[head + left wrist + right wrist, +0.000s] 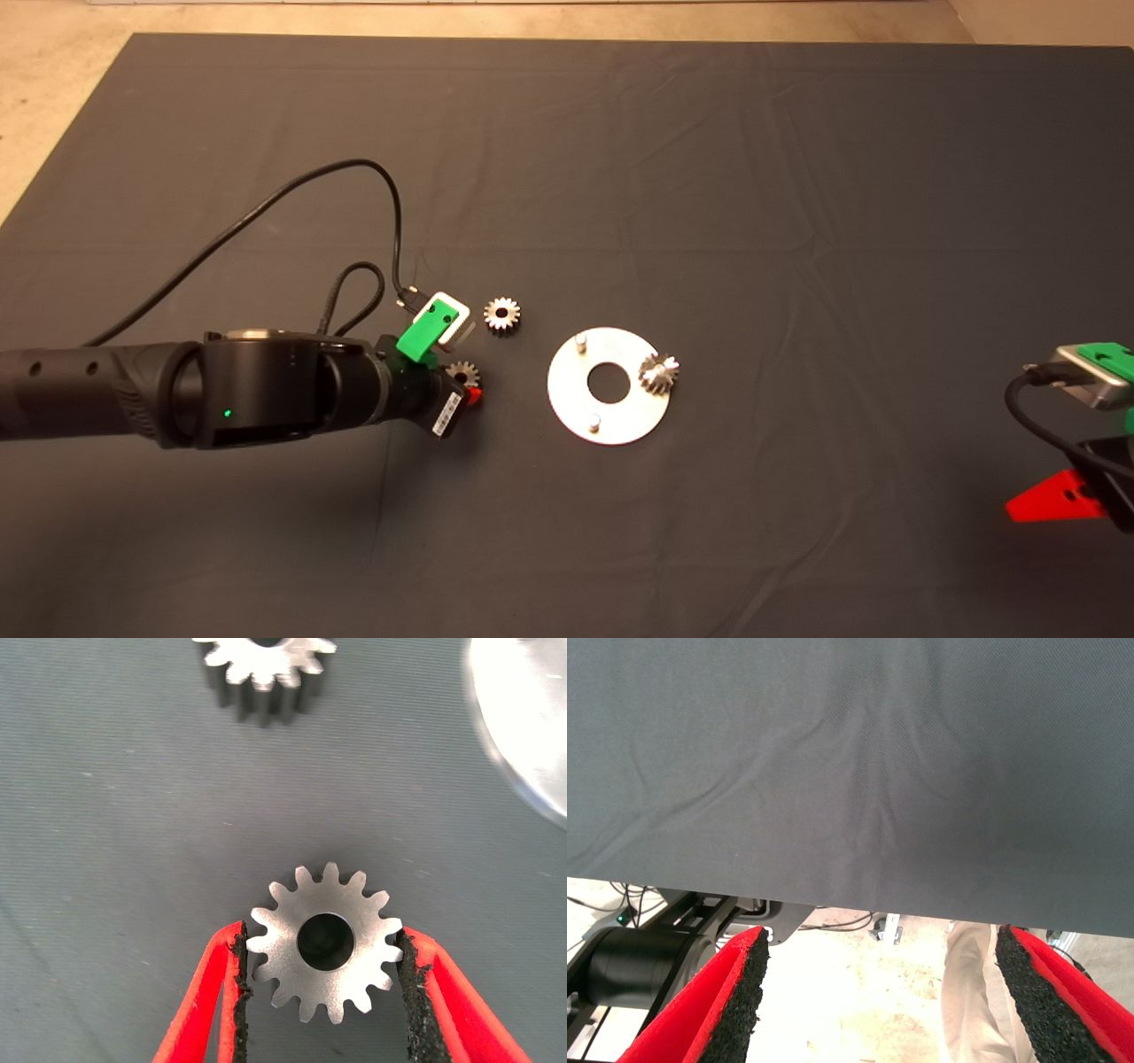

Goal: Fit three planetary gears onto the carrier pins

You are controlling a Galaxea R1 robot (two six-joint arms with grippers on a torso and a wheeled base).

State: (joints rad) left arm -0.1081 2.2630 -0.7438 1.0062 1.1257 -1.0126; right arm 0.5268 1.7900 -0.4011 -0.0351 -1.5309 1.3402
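Observation:
One planetary gear point(326, 941) lies flat on the mat, and the black pads of my left gripper point(323, 937) press its teeth from both sides. From above, this gear point(462, 372) shows at the left gripper point(469, 390), left of the round disc point(567, 390). A second gear point(501, 314) lies loose on the mat just beyond; its edge point(264, 669) also shows in the left wrist view. The third gear point(658, 372) sits tilted at the disc's right-hand pin. Two carrier pins point(580, 340) point(594, 424) stand bare. My right gripper point(1054, 501) waits open at the lower right edge.
A black cable point(266, 208) loops over the mat behind the left arm. The disc's rim point(532, 718) is close to the held gear. Past the mat's edge, the right wrist view shows floor, a black machine part point(647, 966) and a person's leg point(970, 992).

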